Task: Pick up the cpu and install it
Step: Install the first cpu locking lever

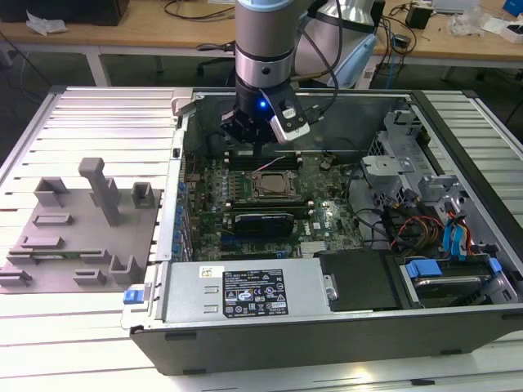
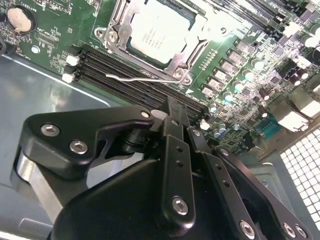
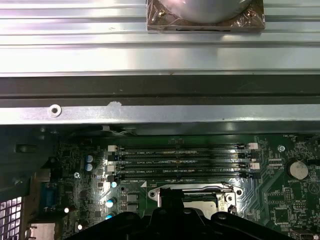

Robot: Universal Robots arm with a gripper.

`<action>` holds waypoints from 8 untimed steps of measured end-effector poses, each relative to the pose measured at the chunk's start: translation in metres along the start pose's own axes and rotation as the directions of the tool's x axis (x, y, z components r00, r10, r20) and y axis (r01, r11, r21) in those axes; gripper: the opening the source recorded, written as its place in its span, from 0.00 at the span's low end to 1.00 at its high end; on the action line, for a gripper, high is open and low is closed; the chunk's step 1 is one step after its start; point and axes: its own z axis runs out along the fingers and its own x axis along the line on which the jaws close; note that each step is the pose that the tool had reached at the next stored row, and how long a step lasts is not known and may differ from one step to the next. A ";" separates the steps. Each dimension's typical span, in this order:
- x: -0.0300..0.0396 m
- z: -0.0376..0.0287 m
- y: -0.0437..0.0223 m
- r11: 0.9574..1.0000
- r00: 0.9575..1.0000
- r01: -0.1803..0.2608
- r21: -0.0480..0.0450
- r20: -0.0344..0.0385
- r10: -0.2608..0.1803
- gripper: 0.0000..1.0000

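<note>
cpu [image 2: 159,31]: pale silvery square top, lying flat inside the metal-framed socket [image 2: 115,26]
gripper [image 2: 172,109]: fingers pressed together, holding nothing, over the memory slots [image 2: 117,72]

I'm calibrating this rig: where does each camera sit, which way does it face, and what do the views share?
Exterior view: off the arm, raised, looking down into the open computer case; the arm and tool hang over the green board.
First wrist view: on the arm, facing across the memory slots toward the metal rim; part of the dark tool shows.
Second wrist view: on the arm, looking past the tool at the cpu lying in its socket.
Shared: both wrist views show socket and memory slots.
</note>
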 end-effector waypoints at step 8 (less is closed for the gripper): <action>0.0000 0.0032 -0.0013 1.000 1.000 0.001 0.000 0.004 -0.001 0.11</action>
